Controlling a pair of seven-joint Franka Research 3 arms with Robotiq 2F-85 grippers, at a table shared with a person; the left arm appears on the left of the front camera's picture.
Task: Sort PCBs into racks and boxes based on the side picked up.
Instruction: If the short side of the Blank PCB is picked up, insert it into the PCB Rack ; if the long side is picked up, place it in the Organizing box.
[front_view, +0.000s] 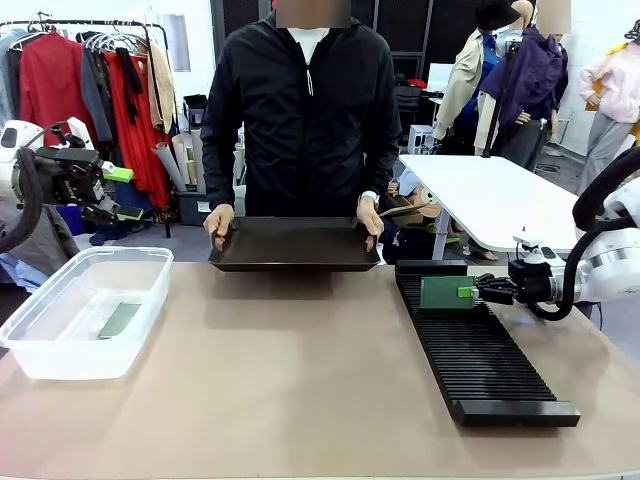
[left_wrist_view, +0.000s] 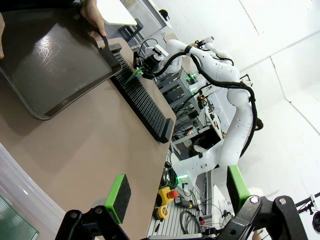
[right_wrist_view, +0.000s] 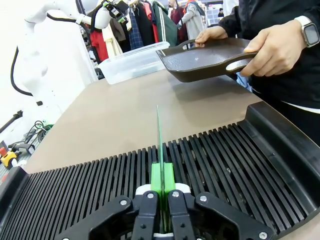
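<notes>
— Two arms; where's the PCB?
— Right of frame, upright over the rack, clamped in the right gripper jaws. Another lies in the box, lower left.
— Left gripper?
— Jaws apart, holding nothing.

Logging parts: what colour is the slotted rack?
Black; the rack shows best in the front view.
</notes>
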